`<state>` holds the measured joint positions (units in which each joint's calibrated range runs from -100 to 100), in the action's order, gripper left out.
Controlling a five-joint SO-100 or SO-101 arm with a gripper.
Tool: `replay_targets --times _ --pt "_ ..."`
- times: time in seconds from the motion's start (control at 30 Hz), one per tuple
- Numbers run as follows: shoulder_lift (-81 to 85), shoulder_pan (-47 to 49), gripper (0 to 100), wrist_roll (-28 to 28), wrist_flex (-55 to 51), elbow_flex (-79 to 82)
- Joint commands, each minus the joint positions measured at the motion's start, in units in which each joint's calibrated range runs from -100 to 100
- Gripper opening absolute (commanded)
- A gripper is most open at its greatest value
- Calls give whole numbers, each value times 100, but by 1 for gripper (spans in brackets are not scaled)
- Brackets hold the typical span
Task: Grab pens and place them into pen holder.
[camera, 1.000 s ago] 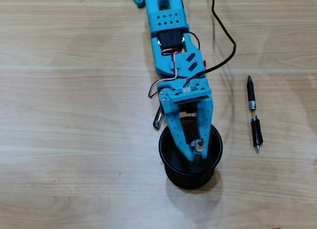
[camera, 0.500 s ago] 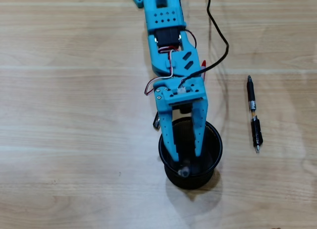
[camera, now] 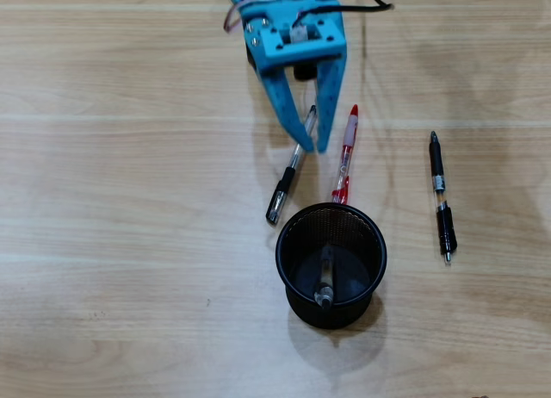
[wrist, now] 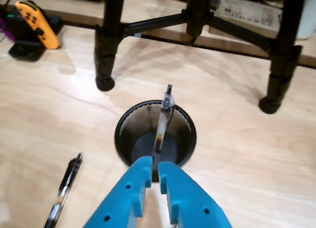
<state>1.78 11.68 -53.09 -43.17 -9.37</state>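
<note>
Gripper (wrist: 153, 174): blue, two fingers almost closed with a thin gap between the tips, holding nothing; in the wrist view it enters from the bottom edge, tips just before the holder's near rim.

Pens, four counted:
- Black-capped pen (camera: 288, 176): flat on the table, its upper end under the gripper (camera: 313, 144) tips in the overhead view, cap end just beside the holder's rim.
- Red pen (camera: 345, 153): flat on the table just right of the gripper tips in the overhead view, its lower end touching or nearly touching the holder's rim.
- Grey pen (wrist: 163, 117): inside the holder, standing tilted, top above the far rim.
- Black pen (camera: 442, 195): flat on the table, well apart to the right in the overhead view.

Holder (wrist: 129, 121), one: round black mesh cup, upright, beyond the gripper.

Table (camera: 129, 243): light wood.
</note>
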Motion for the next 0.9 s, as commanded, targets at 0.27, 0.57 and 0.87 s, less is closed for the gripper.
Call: replay_targets --times 0.27,0.57,0.87 --pt "2716 -165 2 155 -1568 1500" --pt "3623 -701 2 135 -1568 3302" --pt "3572 -501 2 120 -1491 4528"
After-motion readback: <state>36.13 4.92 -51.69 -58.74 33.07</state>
